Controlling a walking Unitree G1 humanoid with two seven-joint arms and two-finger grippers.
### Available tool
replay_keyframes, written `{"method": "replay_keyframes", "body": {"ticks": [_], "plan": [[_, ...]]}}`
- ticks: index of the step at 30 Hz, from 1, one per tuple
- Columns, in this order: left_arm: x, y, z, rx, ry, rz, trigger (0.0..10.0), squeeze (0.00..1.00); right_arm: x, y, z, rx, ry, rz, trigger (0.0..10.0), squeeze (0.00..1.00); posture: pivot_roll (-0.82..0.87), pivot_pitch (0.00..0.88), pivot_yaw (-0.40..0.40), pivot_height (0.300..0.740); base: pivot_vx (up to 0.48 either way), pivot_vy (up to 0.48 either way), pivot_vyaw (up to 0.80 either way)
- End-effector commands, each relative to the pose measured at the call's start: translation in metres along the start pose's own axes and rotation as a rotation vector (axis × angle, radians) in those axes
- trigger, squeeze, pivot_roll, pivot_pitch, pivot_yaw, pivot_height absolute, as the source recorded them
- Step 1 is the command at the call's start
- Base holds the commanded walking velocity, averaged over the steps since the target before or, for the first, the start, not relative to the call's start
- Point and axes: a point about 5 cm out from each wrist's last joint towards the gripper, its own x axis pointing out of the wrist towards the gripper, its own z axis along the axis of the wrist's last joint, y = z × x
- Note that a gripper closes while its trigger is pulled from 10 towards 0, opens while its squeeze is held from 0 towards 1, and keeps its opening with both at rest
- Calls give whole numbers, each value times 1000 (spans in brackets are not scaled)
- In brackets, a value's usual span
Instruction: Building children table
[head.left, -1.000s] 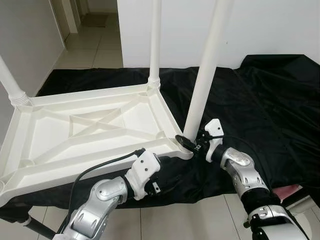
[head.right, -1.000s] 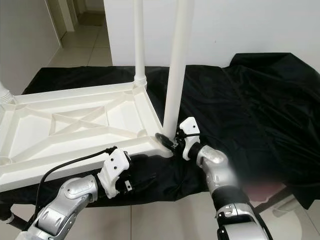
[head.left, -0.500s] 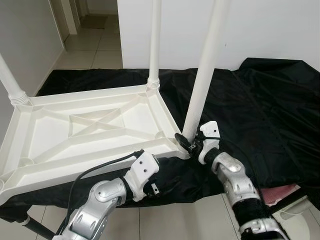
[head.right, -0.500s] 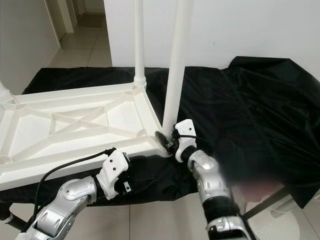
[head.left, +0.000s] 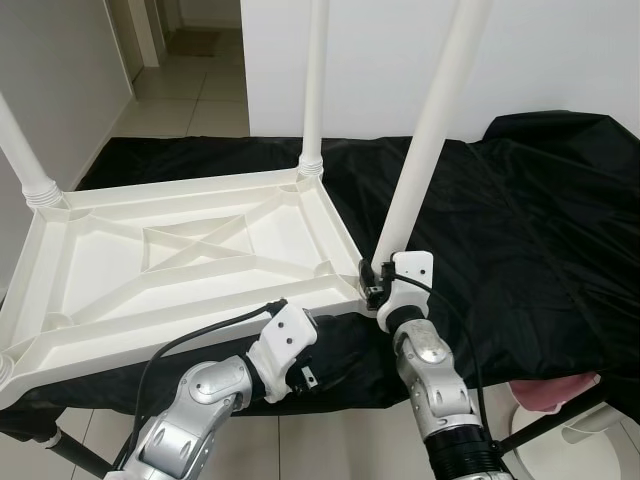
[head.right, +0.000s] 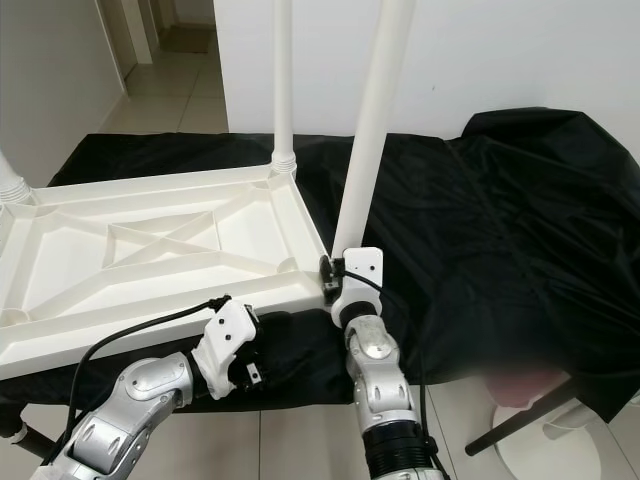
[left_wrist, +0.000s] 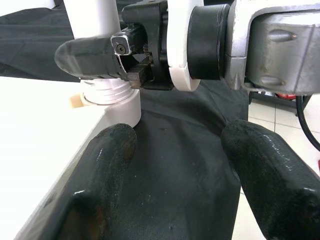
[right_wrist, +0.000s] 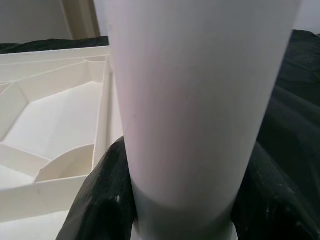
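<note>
Leg (head.left: 425, 150) stands in the near corner socket of the upturned tabletop (head.left: 190, 255) w/ our right hand (head.left: 374, 283) clamped round its base, prob. to twist it home, left hand (left_wrist: 172, 185) spread wide just beside.

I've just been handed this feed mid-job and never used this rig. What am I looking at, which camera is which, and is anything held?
This is a humanoid robot with two silver arms, each ending in a black two-fingered gripper. The two wide pictures come from its head, looking down; the two close ones come from its wrists. An upside-down white children's table top lies on a black cloth, with legs standing up from its corners. The right gripper is shut around the base of the nearest table leg at the corner socket. The left gripper is open, below the table's edge, pointing at that corner.
</note>
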Motion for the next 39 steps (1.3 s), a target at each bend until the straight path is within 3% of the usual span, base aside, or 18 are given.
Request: {"method": "replay_keyframes", "body": {"ticks": [1, 5, 6, 17, 18, 19, 20, 23, 29, 31, 33, 36, 39], "plan": [[-1, 3, -1, 2, 13, 43, 10000, 0, -6, 2, -13, 29, 75, -19, 10000, 0, 12, 0, -29, 740, 0, 0, 0], [0, 4, -1, 5, 15, 42, 10000, 0, -8, 0, -12, 23, 74, -5, 10000, 0, 8, 0, -25, 740, 0, 0, 0], [0, 6, 0, 7, 15, 46, 10000, 0, -8, -1, -10, 28, 63, 17, 10000, 1000, 5, 0, -21, 740, 0, 0, 0], [1, 6, 0, 13, 15, 54, 10000, 0, -6, -17, 2, 1, -1, 87, 10000, 1000, -1, 0, -20, 740, 0, 0, 0], [1, 6, 0, 14, 15, 54, 10000, 0, -4, -23, 2, -6, 0, 122, 10000, 710, -3, 0, -19, 740, 0, 0, 0], [1, 6, 0, 14, 15, 54, 10000, 0, -4, -23, 2, -6, 0, 122, 10000, 710, -3, 0, -19, 740, 0, 0, 0], [2, 7, 0, 16, 15, 54, 10000, 0, -1, -29, 3, -20, -1, 167, 10000, 0, -2, 0, -20, 740, 0, 0, 0], [2, 10, 1, 21, 16, 57, 10000, 0, 4, -35, 4, -50, -1, 278, 10000, 0, -2, 0, -18, 740, 0, 0, 0], [2, 11, 1, 25, 16, 58, 10000, 0, 9, -37, 5, -68, 0, 360, 10000, 0, -3, 0, -17, 740, 0, 0, 0], [5, 10, 2, 31, 14, 56, 10000, 0, 16, -31, 6, -108, -5, 496, 10000, 0, 6, 0, -21, 740, 0, 0, 0], [5, 10, 2, 31, 14, 56, 10000, 0, 16, -31, 6, -108, -5, 496, 10000, 0, 6, 0, -21, 740, 0, 0, 0], [6, 9, 3, 34, 12, 58, 10000, 0, 21, -24, 6, -161, 8, 620, 10000, 0, 15, 0, -24, 740, 0, 0, 0], [5, 10, 3, 35, 12, 61, 10000, 0, 24, -23, 7, -181, 15, 649, 10000, 0, 18, 0, -26, 740, 0, 0, 0]]}}
